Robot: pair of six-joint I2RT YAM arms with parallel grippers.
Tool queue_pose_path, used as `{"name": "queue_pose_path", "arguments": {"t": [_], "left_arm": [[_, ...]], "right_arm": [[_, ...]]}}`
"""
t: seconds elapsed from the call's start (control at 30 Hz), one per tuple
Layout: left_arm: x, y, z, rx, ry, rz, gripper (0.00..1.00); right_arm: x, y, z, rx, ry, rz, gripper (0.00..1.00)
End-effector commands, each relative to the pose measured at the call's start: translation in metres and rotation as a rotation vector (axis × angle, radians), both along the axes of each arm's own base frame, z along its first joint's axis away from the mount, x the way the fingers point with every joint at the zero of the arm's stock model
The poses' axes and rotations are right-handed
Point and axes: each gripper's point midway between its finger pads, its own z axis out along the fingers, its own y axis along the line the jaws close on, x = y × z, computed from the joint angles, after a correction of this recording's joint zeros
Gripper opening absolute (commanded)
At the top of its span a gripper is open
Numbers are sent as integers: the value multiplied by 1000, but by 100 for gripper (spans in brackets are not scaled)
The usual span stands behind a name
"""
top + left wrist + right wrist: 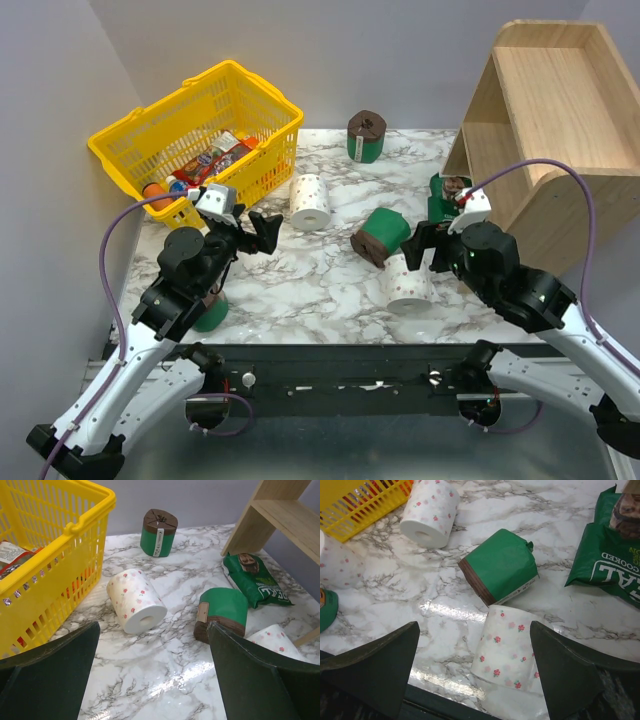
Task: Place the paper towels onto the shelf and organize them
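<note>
One white red-dotted roll (309, 203) lies on the marble table near the basket, also in the left wrist view (136, 601). A second white roll (408, 283) lies near the front; in the right wrist view (507, 650) it sits between my right gripper's (475, 675) open fingers, untouched. A third white roll (335, 562) shows at the left edge. A green roll (381, 236) lies on its side mid-table; another (366, 136) stands at the back. My left gripper (262, 232) is open and empty, left of the first roll. The wooden shelf (560, 130) stands at the back right.
A yellow basket (200, 130) holding packaged goods stands at the back left. A green food bag (445, 195) lies by the shelf's foot. A green object (210, 312) lies under my left arm near the front edge.
</note>
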Motion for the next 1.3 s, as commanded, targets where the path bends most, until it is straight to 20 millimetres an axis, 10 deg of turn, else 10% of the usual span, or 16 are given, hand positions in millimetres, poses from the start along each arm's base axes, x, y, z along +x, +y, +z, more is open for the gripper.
{"name": "queue_pose_path", "arguments": {"t": [0.0,0.5,0.93,1.27], "left_arm": [[-1,4,9,-17,-29,17,99],[0,3,7,-11,-23,19,99],[-3,3,10,-16,-33,18,99],[-5,3,11,-21,-38,16,99]], "right_arm": [[3,-15,-2,2,-15,-93,100],[-10,17,-10,13,-85,160,99],[7,15,-86,-409,91,130,96],[-20,46,-125,-814,-210,583,92]]}}
